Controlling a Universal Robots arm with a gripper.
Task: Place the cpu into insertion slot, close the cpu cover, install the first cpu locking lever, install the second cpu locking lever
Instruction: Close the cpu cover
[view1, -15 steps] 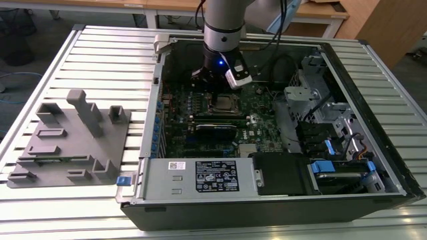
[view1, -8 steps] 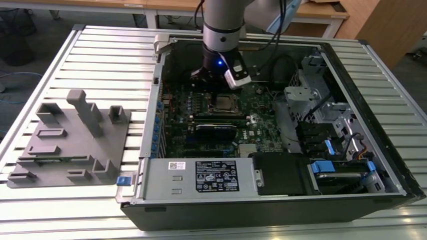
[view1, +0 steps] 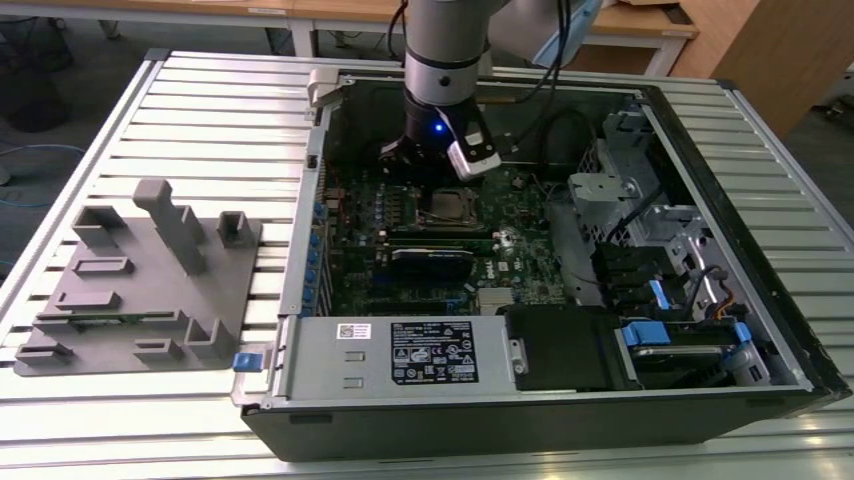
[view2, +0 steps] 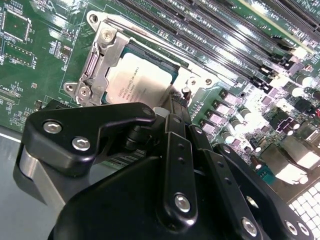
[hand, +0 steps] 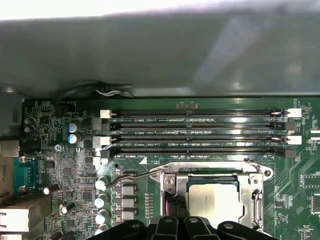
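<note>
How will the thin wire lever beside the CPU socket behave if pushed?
The locking lever looks like thin bent wire: probably light and springy. Smooth and narrow, it may slip off a push. Anchored beside the cpu cover, it likely pivots.

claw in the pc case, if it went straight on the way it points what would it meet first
Probably the edge of the cpu cover, beside the cpu, just ahead of the claw; depth is unclear.

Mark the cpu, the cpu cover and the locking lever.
cpu (hand: 217, 202), first wrist view, middle of metal top.
cpu cover (hand: 210, 172), first wrist view, one frame bar.
locking lever (hand: 135, 176), first wrist view, middle of rod.
</note>
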